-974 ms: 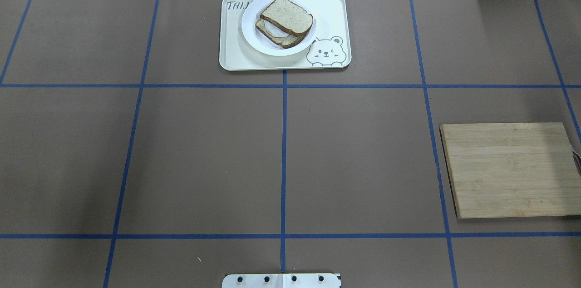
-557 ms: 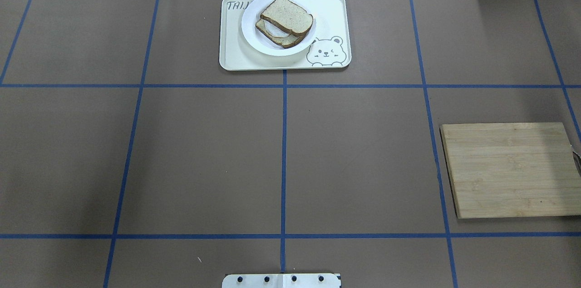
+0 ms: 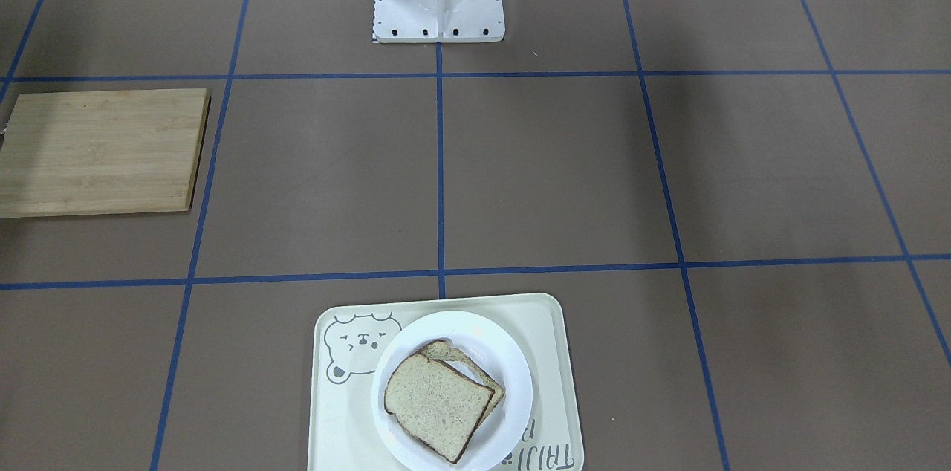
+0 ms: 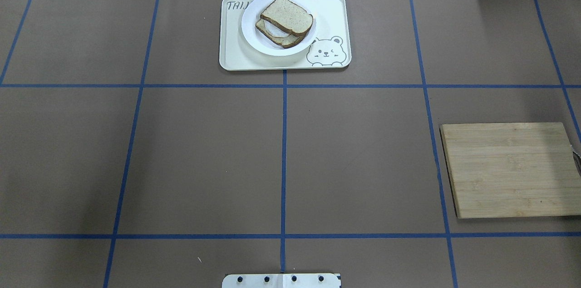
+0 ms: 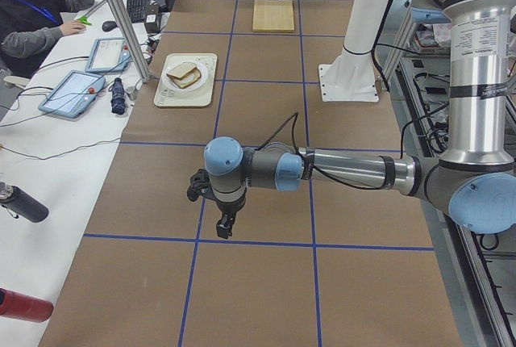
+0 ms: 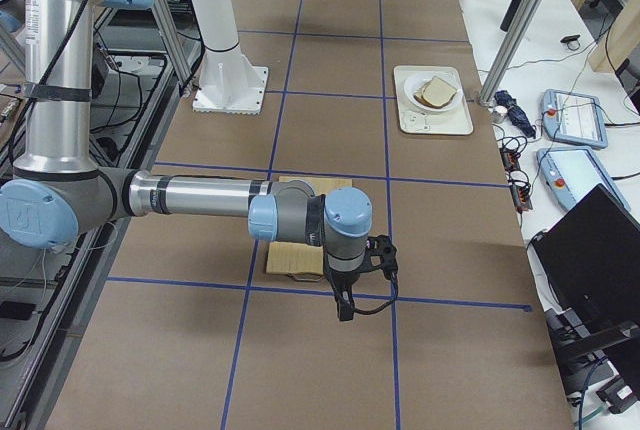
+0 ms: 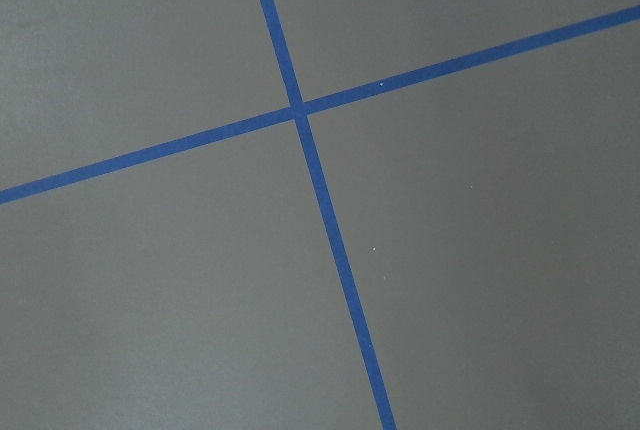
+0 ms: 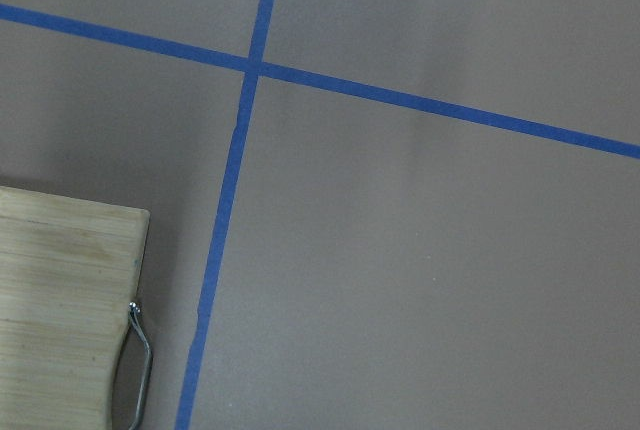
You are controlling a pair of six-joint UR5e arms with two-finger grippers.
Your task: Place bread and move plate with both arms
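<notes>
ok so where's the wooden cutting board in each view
Front-facing: cutting board at the left edge.
Overhead: board at the right edge.
Exterior left: board at top centre, far off.
Exterior right: board at centre, partly behind the right arm.
Left wrist: not in it.
Right wrist: board in the lower left corner.
Shared landmark: the bear tray, in all four exterior views.

1. We are seeing the worktop [image 4: 204, 156] covered in matt brown paper.
2. We are noting the plate [image 4: 248, 24] shining glossy white.
3. We are finding the cutting board [image 4: 508, 170] showing pale, grained wood.
</notes>
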